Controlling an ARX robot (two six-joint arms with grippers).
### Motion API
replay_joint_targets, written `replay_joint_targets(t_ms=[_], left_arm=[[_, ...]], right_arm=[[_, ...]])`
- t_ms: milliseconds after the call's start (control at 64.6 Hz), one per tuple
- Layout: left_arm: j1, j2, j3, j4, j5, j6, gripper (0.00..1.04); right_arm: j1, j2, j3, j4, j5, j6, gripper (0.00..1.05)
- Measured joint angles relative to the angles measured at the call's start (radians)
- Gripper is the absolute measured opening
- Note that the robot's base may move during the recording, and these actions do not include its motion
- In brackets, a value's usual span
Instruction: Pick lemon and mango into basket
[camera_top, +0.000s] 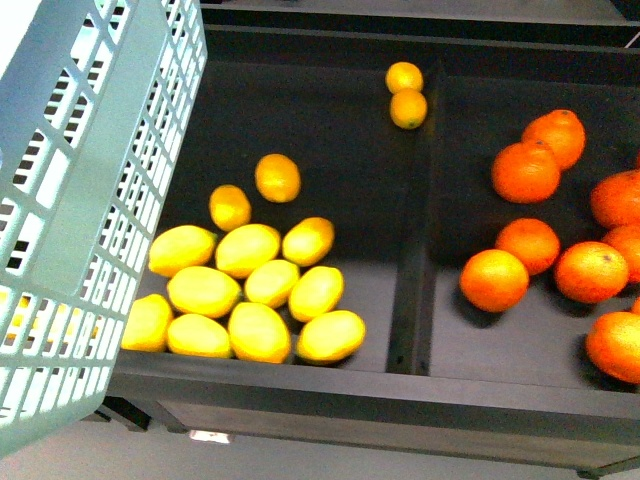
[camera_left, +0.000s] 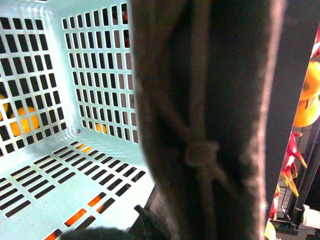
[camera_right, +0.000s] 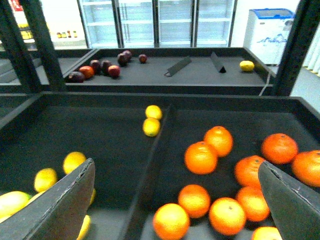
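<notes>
A black bin is split by a divider into a left and a right compartment. The lemons lie in the left one, packed in a cluster near the bin's front-left corner, most of them touching. Two rounder yellow fruits sit just behind the cluster. Two small ones touch each other at the far edge, right beside the divider. Oranges are scattered over the right compartment, well apart from the lemons.

The basket hangs tilted over the bin's left edge, and its slotted wall covers part of the cluster's left end. In the left wrist view its slotted floor and walls show from inside, with yellow and orange fruit glimpsed through the slots. A blurred brown handle fills the middle of that view. The left tool holds the basket by that handle.

The right tool hovers above the bin near its front edge, roughly over the divider. Its fingers are spread wide, with nothing between them, and they touch no fruit.

Beyond the far edge stands a second bin with dark red fruits and one yellow fruit. Glass-door fridges line the back
</notes>
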Motion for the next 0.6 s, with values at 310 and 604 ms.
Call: replay_joint_targets(t_ms=[310, 604], left_arm=[[0.0, 0.0, 0.0, 0.0, -0.003, 0.001, 0.05], [0.0, 0.0, 0.0, 0.0, 0.0, 0.0, 0.05]], right_arm=[[0.0, 0.0, 0.0, 0.0, 0.0, 0.0, 0.96], [0.0, 0.001, 0.0, 0.0, 0.002, 0.0, 0.96]])
